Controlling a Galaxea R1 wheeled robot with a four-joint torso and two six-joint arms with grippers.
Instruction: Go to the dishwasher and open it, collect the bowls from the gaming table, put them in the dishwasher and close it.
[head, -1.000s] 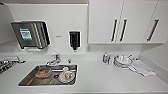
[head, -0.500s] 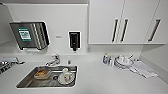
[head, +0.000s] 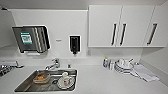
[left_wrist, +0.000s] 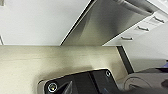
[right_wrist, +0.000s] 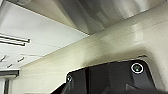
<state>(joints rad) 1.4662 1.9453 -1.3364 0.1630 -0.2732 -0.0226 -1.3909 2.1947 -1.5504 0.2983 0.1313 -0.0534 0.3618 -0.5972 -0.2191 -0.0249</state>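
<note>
**At the kitchen counter, dishwasher front below the arms**

In front of me the head camera looks down on a white counter (head: 100, 80) with a stainless sink (head: 23, 85) set into its near left part. Inside the sink I see a brownish container (head: 41, 78) on the left and, to its right, a plate (head: 65, 83) with a white cup (head: 65, 74) at its far edge. A tap (head: 53, 64) stands at the far rim of the sink. On the wall behind hang a paper towel dispenser (head: 31, 39) with a green label and, to its right, a dark soap dispenser (head: 74, 44). On the far right of the counter sits a stack of plates (head: 124, 67) holding a few white pieces I cannot identify, with a small bottle (head: 106, 62) just left of it and a folded cloth (head: 146, 72) just to its right. White wall cabinets (head: 120, 25) with dark bar handles hang above that end.

My wrist cameras give me what the head view lacks: the dishwasher (left_wrist: 107, 22). From the left wrist I see its brushed steel front with the bar handle (left_wrist: 132, 6) across one edge, white drawers (left_wrist: 142, 27) with slim handles beside it, and pale floor (left_wrist: 37, 65) beneath. The door looks closed against the white cabinet fronts. From the right wrist I see the same steel panel, with more white drawer fronts to one side.

As for the pincers, I cannot tell from either wrist camera whether the fingers are apart or together.
</note>
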